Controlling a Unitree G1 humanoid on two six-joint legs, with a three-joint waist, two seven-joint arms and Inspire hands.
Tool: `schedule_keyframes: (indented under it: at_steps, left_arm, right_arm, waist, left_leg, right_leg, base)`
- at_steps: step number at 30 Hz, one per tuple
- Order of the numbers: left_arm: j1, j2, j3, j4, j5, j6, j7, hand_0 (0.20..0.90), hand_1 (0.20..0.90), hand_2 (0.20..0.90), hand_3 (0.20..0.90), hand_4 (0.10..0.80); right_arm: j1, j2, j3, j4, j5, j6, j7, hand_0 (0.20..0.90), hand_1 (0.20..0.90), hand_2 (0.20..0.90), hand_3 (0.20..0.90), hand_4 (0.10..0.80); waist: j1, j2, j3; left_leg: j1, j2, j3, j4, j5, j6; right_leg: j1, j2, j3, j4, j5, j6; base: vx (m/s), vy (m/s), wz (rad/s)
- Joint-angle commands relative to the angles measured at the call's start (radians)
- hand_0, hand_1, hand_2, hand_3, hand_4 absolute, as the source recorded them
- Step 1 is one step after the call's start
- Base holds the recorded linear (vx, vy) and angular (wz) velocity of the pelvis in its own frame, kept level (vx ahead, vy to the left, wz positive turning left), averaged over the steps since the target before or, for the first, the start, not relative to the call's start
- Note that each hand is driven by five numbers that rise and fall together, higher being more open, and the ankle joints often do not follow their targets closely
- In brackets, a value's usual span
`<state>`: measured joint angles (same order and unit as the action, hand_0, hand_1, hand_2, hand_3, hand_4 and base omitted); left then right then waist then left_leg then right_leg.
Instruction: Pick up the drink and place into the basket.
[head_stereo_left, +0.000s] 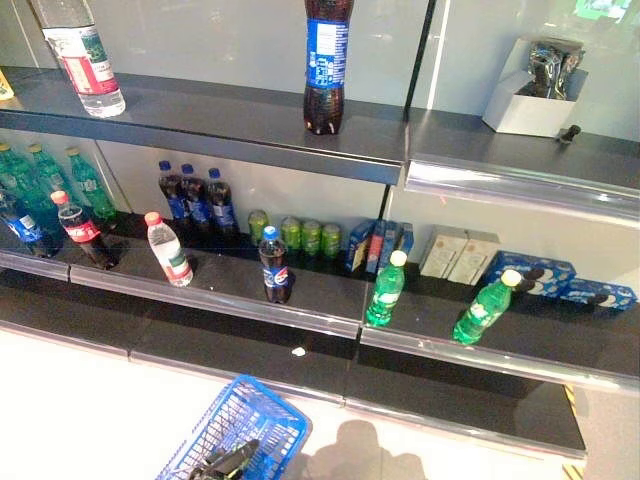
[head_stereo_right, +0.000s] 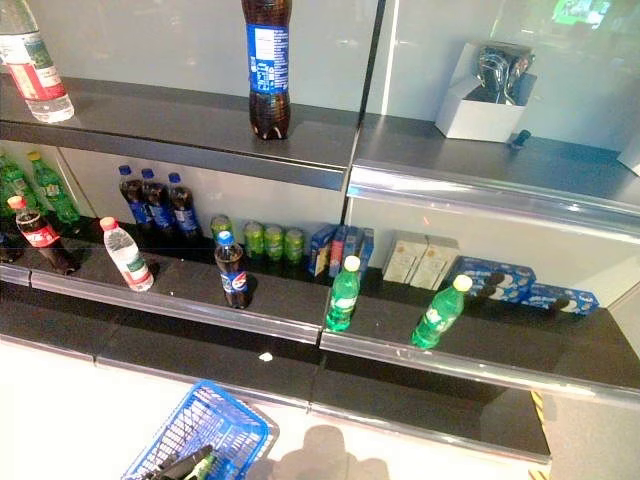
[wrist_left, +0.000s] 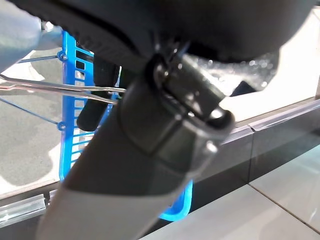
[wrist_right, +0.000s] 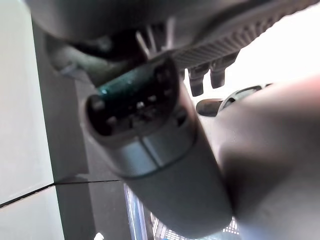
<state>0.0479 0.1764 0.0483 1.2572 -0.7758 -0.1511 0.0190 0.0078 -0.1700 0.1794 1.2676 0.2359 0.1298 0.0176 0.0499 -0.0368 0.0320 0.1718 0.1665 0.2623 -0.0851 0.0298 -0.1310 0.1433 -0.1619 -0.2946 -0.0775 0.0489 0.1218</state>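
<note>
A blue wire basket (head_stereo_left: 262, 412) hangs low in front of the shelves. My left hand (head_stereo_left: 228, 462) is at its near edge. In the left wrist view its fingers (wrist_left: 100, 92) curl round the basket's thin metal handle (wrist_left: 45, 86). Drinks stand on the middle shelf: a dark cola bottle with a blue cap (head_stereo_left: 274, 266), two green bottles (head_stereo_left: 385, 290) (head_stereo_left: 485, 308) and a water bottle with a red cap (head_stereo_left: 168, 250). A tall cola bottle (head_stereo_left: 326, 62) stands on the top shelf. My right hand (wrist_right: 165, 165) shows only in its wrist view, its fingers (wrist_right: 200, 82) relaxed and holding nothing.
Further back on the middle shelf are several small cola bottles (head_stereo_left: 195, 198), green cans (head_stereo_left: 300, 235) and blue cartons (head_stereo_left: 545, 275). A white box (head_stereo_left: 530, 95) and a large water bottle (head_stereo_left: 85, 55) stand on the top shelf. Each shelf has a metal front rail (head_stereo_left: 220, 300).
</note>
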Motion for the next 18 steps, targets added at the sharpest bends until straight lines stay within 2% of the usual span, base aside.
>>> schedule_keyframes:
  at_steps: [1, 18]
  left_arm:
    - [-0.035, -0.026, -0.035, 0.034, 0.018, -0.012, -0.006, 0.300, 0.300, 0.300, 0.200, 0.100]
    - [-0.030, -0.028, -0.039, 0.032, 0.014, -0.032, -0.027, 0.300, 0.300, 0.300, 0.200, 0.100]
  right_arm:
    - [-0.044, -0.006, 0.044, 0.105, -0.044, 0.032, 0.002, 0.900, 0.900, 0.900, 0.900, 0.800]
    - [-0.042, -0.009, 0.026, 0.123, -0.011, 0.035, -0.001, 0.900, 0.900, 0.900, 0.900, 0.800]
  waist:
    - [0.011, 0.044, 0.049]
    - [0.008, 0.047, 0.050]
  left_leg:
    - [-0.021, 0.045, -0.044, -0.002, 0.006, -0.003]
    - [-0.018, 0.043, -0.040, -0.002, 0.004, -0.001]
  right_leg:
    - [0.007, -0.085, -0.048, 0.022, 0.005, 0.044]
    - [0.006, -0.086, -0.047, 0.022, 0.006, 0.043]
  base:
    - [0.000, 0.000, 0.00]
    - [0.000, 0.000, 0.00]
